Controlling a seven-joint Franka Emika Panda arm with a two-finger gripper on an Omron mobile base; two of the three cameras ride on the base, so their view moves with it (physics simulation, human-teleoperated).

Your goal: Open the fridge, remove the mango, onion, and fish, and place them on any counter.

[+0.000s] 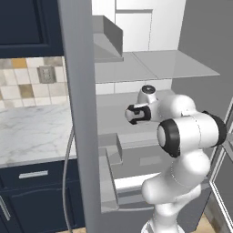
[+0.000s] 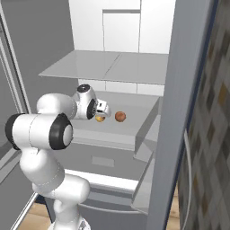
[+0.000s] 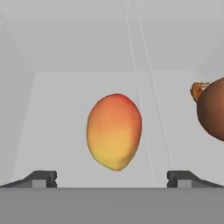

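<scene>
With its jaws wide, the gripper [image 3: 112, 178] faces the mango [image 3: 114, 131] in the fridge [image 2: 134, 67]; closing off-centre could roll it into the onion [image 3: 213, 113]

Flat even rendered light, soft faint shadows, no glare, slightly blurry

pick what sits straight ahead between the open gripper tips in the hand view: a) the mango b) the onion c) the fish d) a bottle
a: the orange-yellow mango lies centred on the fridge shelf ahead of the open gripper, with the brown onion off at the right edge.
</scene>
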